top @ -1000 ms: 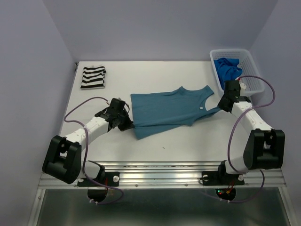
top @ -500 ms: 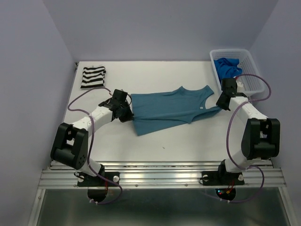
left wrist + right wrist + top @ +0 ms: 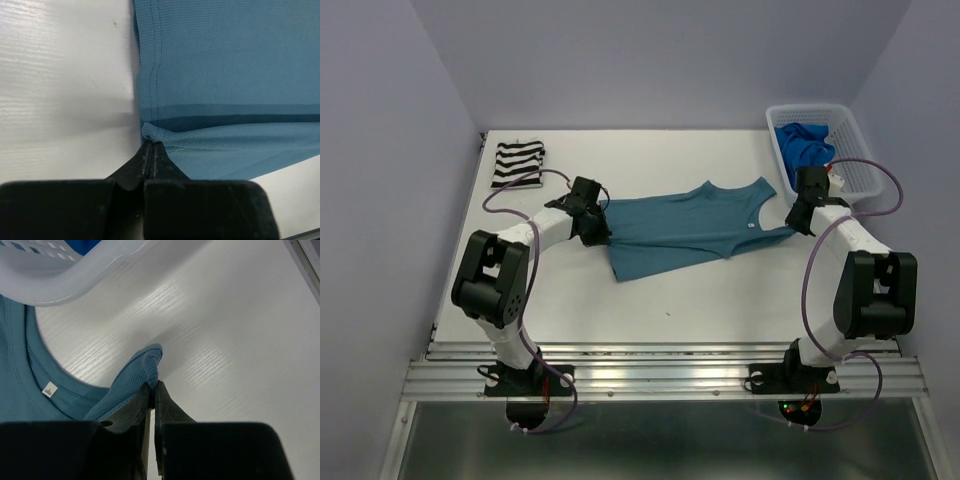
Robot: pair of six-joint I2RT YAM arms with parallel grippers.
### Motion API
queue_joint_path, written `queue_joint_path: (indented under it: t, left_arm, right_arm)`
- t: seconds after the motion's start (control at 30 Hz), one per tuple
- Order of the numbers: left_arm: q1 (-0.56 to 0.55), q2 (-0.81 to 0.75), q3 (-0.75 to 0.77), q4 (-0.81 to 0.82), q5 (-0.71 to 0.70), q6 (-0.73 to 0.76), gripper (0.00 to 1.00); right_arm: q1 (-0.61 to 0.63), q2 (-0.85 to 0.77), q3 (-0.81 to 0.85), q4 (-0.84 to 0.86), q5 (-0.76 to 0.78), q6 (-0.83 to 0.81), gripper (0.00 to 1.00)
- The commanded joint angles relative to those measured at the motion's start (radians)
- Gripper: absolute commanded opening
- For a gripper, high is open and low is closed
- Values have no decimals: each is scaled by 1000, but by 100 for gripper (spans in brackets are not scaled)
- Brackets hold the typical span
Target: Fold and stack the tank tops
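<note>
Teal top (image 3: pixel 685 232) is spread out, hem corner doubled over; in wrist and top views are left gripper (image 3: pixel 151 146) and right gripper (image 3: pixel 153 386) seen clamped on hem and strap.

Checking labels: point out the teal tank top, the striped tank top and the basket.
teal tank top (image 3: pixel 680 225), top view, mid body
striped tank top (image 3: pixel 517 164), top view, centre
basket (image 3: pixel 807 107), top view, far rim
</note>
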Motion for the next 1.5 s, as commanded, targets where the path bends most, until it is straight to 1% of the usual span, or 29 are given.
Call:
queue_joint_path:
  t: [0.0, 0.1, 0.2, 0.33, 0.57, 0.8, 1.07, 1.17, 1.27, 1.33, 1.37, 1.4, 1.47]
  left_arm:
    - [9, 14, 49, 18, -15, 49, 0]
    - [10, 43, 70, -4, -33, 55, 0]
    - [10, 64, 78, 8, -30, 52, 0]
    - [12, 86, 86, 24, -33, 44, 0]
    - [30, 97, 78, 33, -51, 29, 0]
    - [42, 97, 55, 48, -53, 23, 0]
    - [48, 112, 55, 44, -61, 15, 0]
    - [55, 117, 58, 38, -62, 12, 0]
    - [59, 114, 55, 35, -65, 11, 2]
    - [62, 106, 50, 28, -76, 5, 13]
    - [64, 97, 49, 28, -78, 3, 21]
    - [67, 92, 47, 28, -79, 3, 33]
    - [67, 83, 46, 27, -78, 3, 45]
  right_arm:
    - [-14, 13, 26, 18, 55, -5, 1]
    - [-14, 37, 52, 19, 55, -5, 3]
    - [-14, 97, 106, 21, 41, -7, 3]
    - [-14, 178, 177, 38, 6, -27, 2]
    - [-14, 267, 278, 42, -8, -56, 1]
    - [-14, 255, 284, 33, -32, -53, 1]
    - [-14, 203, 229, 131, -121, -111, 1]
    - [-4, 203, 229, 134, -120, -113, 3]
    - [-4, 221, 238, 131, -100, -109, 5]
    - [-4, 234, 246, 127, -92, -108, 6]
    - [-4, 240, 255, 121, -89, -106, 7]
    - [-4, 250, 260, 118, -91, -103, 12]
    - [-4, 255, 273, 110, -103, -103, 21]
